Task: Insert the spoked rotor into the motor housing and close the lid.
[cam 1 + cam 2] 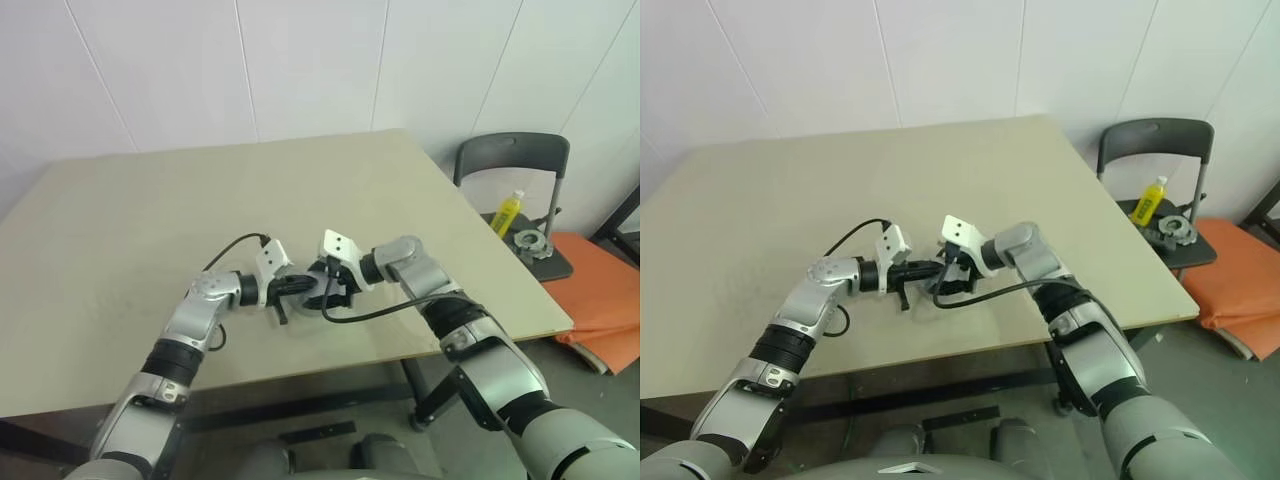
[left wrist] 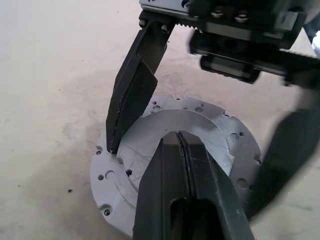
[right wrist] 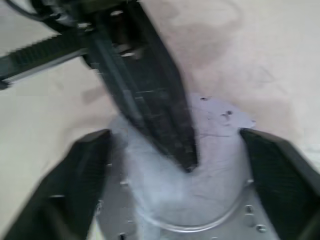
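Left gripper (image 2: 182, 145) pinched together, tips on the lid (image 2: 200, 130) atop the housing (image 2: 112, 185), near edge of table (image 1: 150, 220). Right gripper (image 3: 175, 150) fingers spread apart, straddling the housing without clamping.

Silver-grey lid (image 2: 210, 130), black fingers (image 2: 132, 95)

Beige table (image 1: 150, 220), grey round housing (image 2: 220, 125)
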Tool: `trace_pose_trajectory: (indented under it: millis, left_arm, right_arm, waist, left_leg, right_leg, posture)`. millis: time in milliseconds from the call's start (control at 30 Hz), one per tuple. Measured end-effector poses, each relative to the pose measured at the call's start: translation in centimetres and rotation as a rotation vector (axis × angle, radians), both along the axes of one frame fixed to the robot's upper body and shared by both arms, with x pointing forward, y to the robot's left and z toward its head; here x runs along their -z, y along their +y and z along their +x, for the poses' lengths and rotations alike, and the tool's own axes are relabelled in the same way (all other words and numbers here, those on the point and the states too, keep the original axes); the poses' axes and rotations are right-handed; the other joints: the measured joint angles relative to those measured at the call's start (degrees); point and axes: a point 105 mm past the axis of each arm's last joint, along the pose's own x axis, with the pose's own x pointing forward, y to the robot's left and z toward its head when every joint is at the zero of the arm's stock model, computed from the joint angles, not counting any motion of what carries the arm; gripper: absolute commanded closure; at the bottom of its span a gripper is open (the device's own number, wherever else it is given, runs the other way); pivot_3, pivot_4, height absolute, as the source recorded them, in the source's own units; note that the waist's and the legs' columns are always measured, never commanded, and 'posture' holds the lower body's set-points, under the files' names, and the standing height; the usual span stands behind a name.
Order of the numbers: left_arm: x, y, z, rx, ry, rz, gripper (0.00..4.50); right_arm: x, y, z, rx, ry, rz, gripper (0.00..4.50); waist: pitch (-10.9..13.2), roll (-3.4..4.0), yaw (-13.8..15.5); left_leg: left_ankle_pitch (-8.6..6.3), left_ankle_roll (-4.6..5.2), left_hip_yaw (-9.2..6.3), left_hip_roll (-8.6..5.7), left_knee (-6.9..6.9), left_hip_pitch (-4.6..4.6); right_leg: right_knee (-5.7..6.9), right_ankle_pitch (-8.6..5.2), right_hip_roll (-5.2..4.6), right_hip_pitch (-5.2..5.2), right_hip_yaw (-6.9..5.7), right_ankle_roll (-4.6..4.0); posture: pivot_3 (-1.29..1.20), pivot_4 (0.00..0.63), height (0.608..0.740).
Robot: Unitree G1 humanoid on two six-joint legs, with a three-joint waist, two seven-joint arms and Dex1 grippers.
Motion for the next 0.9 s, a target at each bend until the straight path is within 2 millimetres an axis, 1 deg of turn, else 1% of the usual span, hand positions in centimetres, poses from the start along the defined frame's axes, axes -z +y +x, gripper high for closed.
trace_pose_trajectory:
  millis: [133,233,333,600,767,900]
  left_arm:
    - [0.0,0.1,0.0,0.004,-0.002,0.002,4.5]
    - [-0.1,0.2,-0.1,0.01,0.001,0.007,4.5]
    - [0.0,0.2,-0.1,0.014,0.006,0.009,4.5]
    - [-0.1,0.3,-0.1,0.017,0.008,0.01,4.5]
    - [-0.1,0.3,-0.2,0.018,0.01,0.012,4.5]
    - [-0.1,0.4,-0.2,0.018,0.017,0.016,4.5]
  right_arm:
    - [-0.6,-0.8,-0.3,0.011,0.072,0.008,0.01]
    - [-0.9,-1.0,-0.5,0.026,0.135,0.05,0.01]
    - [-1.0,-1.0,-0.3,0.043,0.159,0.066,0.01]
    - [-0.9,-0.6,0.1,0.064,0.156,0.071,0.01]
    - [-0.8,-0.5,0.3,0.062,0.124,0.059,0.01]
    - [-0.7,-0.9,1.8,0.148,0.096,0.055,0.01]
  waist:
    - [0.0,0.0,-0.1]
    - [0.0,0.0,-0.3]
    - [0.0,0.0,-0.4]
    - [0.0,0.0,-0.3]
    - [0.0,0.0,-0.4]
    - [0.0,0.0,-0.4]
  left_leg:
    - [-0.01,0.02,0.01,0.01,-0.03,0.03]
    - [-0.04,0.05,0.02,0.02,-0.07,-0.02]
    - [-0.04,0.06,0.02,0.05,-0.09,-0.02]
    - [-0.03,0.06,0.05,0.06,-0.04,-0.01]
    - [-0.04,0.05,0.05,0.06,-0.04,-0.01]
    - [-0.03,0.06,0.06,0.06,-0.04,0.01]
  right_leg:
    - [-0.02,-0.01,0.01,0.02,0.01,0.0]
    - [-0.02,0.01,0.02,-0.08,0.02,0.06]
    - [0.0,0.01,0.07,-0.11,0.02,0.05]
    - [0.02,-0.01,0.07,-0.08,0.04,0.02]
    - [0.02,-0.01,0.07,-0.08,0.04,0.03]
    - [0.04,-0.01,0.07,-0.08,0.05,0.01]
  posture:
    - [0.0,0.0,0.74]
    - [0.0,0.0,0.74]
    - [0.0,0.0,0.74]
    - [0.0,0.0,0.74]
    - [0.0,0.0,0.74]
    - [0.0,0.0,0.74]
